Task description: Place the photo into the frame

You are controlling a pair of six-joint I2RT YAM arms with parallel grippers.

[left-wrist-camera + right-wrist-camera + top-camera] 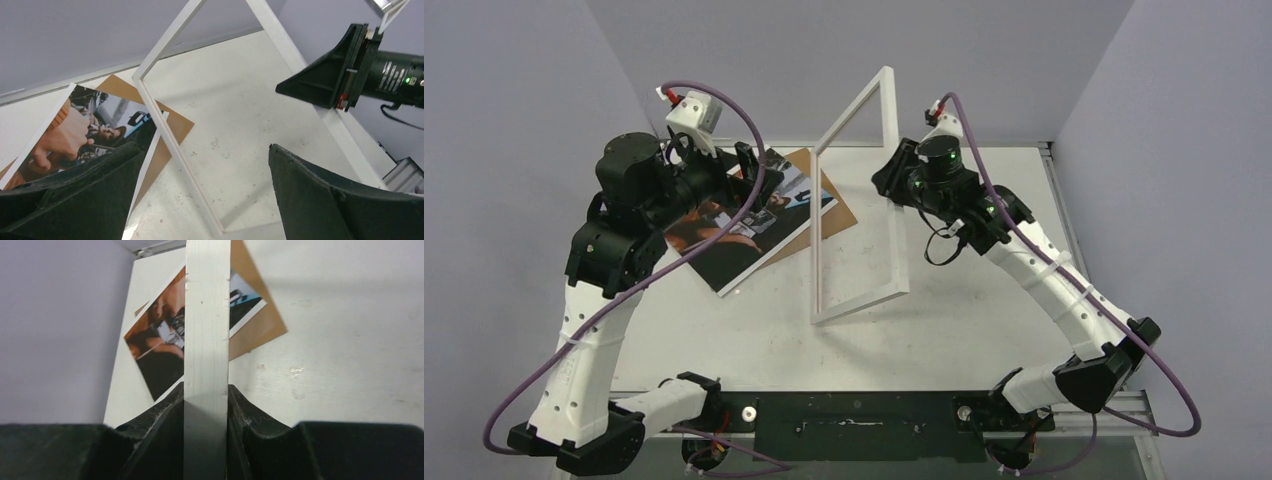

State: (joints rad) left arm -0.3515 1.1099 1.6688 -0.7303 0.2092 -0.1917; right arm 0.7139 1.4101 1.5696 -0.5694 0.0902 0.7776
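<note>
Frame point(816, 240) stands tilted up on edge at the centre of the top view, and your right gripper point(206, 405) is clamped on its right rail. To its left, the photo point(754, 225) lies flat on the brown hardboard sheet point(839, 215). Your left gripper point(201, 150) hangs above the photo, jaws spread, holding nothing

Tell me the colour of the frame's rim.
The frame rim is pale whitish wood, grain clearest in the right wrist view.
</note>
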